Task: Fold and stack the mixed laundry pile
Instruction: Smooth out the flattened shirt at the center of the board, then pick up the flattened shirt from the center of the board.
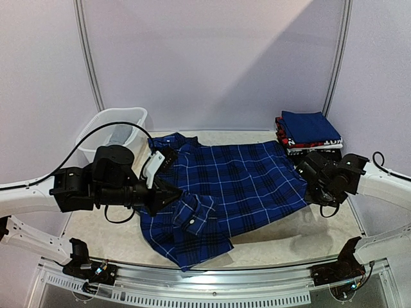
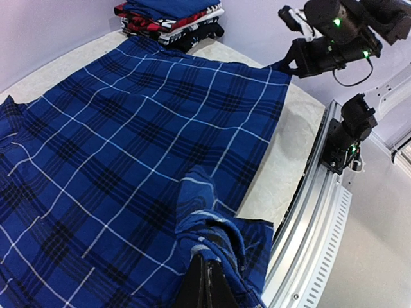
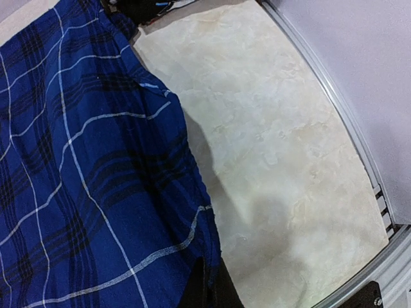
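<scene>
- A dark blue plaid shirt (image 1: 237,183) lay spread across the table (image 1: 308,237), collar end to the left.
- The left gripper (image 1: 174,196) was clamped tight on a bunched sleeve at the shirt's near left side.
- The right gripper (image 1: 300,170) was pinched closed on the shirt's right edge.
- A stack of folded clothes (image 1: 309,131) sat just beyond the shirt's far right corner.
- A white basket (image 1: 122,128) stood past the shirt's far left corner, something grey showing inside.
</scene>
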{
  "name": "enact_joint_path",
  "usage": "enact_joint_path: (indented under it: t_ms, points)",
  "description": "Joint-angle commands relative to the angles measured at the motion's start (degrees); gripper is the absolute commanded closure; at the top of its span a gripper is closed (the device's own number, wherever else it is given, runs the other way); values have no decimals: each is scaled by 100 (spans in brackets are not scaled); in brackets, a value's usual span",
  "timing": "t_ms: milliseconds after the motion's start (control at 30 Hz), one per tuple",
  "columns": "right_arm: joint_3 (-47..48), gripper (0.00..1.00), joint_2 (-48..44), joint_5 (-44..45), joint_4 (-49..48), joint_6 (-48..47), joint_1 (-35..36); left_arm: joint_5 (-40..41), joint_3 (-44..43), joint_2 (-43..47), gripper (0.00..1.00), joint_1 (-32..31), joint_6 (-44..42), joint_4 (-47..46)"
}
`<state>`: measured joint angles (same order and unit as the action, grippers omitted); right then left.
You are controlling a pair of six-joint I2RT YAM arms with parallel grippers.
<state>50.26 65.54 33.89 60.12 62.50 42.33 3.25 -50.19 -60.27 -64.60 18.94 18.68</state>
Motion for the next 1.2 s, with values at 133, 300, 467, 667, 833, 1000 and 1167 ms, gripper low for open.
enact_joint_path:
  t_ms: [133,300,467,667,833,1000,1167]
  points:
    - [-317,96,-243,244,357,413,-21,38,-352,-175,100,105,44,157]
    - [-323,58,-205,143,502,342,-21,8,-566,-283,100,105,8,244]
    - [-318,22,-783,463,666,470,-23,-395,-825,-621,100,105,-64,139]
    - [-403,18,-1475,95,-936,-655,-18,-1504,-1466,-1289,100,93,-30,23]
    - [-820,21,-1694,-1195,-2931,-2486,-20,-2103,-2200,-1630,100,45,-60,158]
    - [-823,21,-1787,-2097,-3680,-3350,-22,-2620,-3103,-2008,100,95,-478,483]
    - [-784,19,-2030,-2307,-3833,-3663,-20,-2567,-3897,-2617,100,177,-976,697]
